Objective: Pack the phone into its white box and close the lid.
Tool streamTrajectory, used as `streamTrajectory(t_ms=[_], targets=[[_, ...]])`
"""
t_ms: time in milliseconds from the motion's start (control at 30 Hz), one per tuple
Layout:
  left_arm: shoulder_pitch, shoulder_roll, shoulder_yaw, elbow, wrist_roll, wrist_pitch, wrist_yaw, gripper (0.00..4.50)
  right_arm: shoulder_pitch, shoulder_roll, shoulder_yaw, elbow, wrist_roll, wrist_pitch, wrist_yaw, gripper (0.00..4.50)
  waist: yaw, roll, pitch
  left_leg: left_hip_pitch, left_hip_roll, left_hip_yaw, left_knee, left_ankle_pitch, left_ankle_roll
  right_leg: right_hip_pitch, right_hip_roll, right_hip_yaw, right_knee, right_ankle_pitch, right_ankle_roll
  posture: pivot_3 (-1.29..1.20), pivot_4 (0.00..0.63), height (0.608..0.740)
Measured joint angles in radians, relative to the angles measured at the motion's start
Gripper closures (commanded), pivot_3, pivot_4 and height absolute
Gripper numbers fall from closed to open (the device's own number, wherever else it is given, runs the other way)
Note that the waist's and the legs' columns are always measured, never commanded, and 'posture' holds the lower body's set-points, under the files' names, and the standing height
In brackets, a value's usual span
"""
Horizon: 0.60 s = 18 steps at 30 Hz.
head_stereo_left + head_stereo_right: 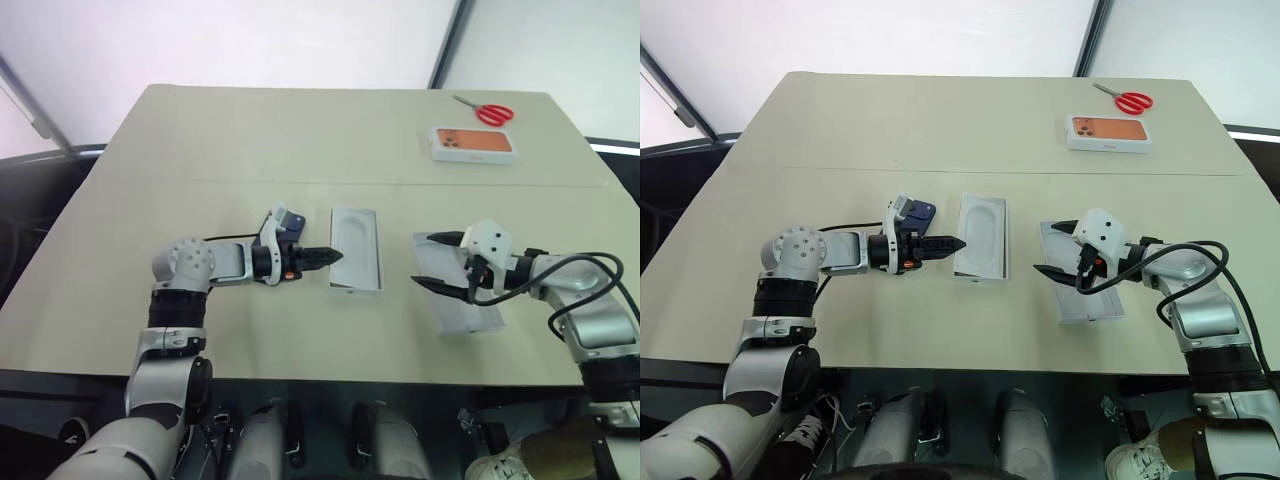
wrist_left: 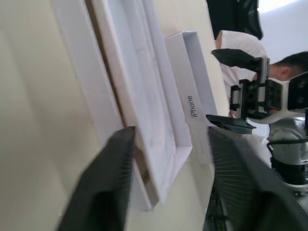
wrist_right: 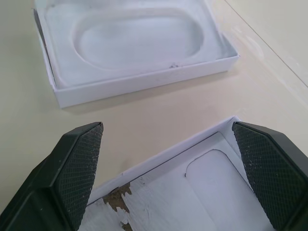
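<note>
**A:** Our left gripper (image 1: 325,257) sits at the left wall of the white box (image 1: 356,290), fingers parted and holding nothing. The recessed insert (image 3: 134,36) lies in the box.

**B:** We can't make out the phone, though it may be under that insert.

**A:** Our right gripper (image 1: 427,260) hangs wide open over the lid (image 1: 470,315), right of the box.

**B:** We'd pinch one long wall, lift level, and square the corners before lowering.

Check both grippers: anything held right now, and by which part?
Nothing held. Left gripper sits open beside the box; right gripper hangs open over the lid, jaws wide apart.
</note>
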Motion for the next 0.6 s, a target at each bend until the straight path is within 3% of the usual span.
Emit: streamTrajectory(t_ms=[33,467,567,600], targets=[[-0.006,0.0,0.001,-0.001,0.0,0.0,-0.003,0.07,-0.001,0.0,0.003,0.001,-0.001,-0.001,0.0,0.0,0.0,0.0,0.0,0.0,0.0,0.0,0.0,0.0,0.0,0.0,0.0,0.0,0.0,0.0,0.0,0.0,0.15,0.738],[-0.009,0.05,0.018,-0.097,0.021,-0.039,-0.007,0.07,-0.134,0.117,0.011,-0.005,0.043,0.073,-0.034,0.0,-0.001,0.0,0.0,0.0,0.0,0.0,0.0,0.0,0.0,0.0,0.0,0.0,0.0,0.0,0.0,0.0,0.15,0.738],[0.032,0.072,-0.002,-0.183,0.041,-0.105,-0.029,0.02,-0.166,0.165,0.039,-0.023,0.04,0.1,-0.063,0.84,-0.004,0.0,0.0,0.0,0.001,0.0,0.0,0.0,0.0,0.0,0.0,0.0,0.0,0.0,0.0,0.0,0.15,0.738],[0.05,0.082,-0.015,-0.21,0.06,-0.141,-0.035,0.02,-0.174,0.184,0.056,-0.032,0.034,0.106,-0.075,1.3,-0.004,0.0,0.0,0.0,0.001,0.0,0.0,0.0,0.0,0.0,0.0,0.0,0.0,0.0,0.0,0.0,0.15,0.738]])
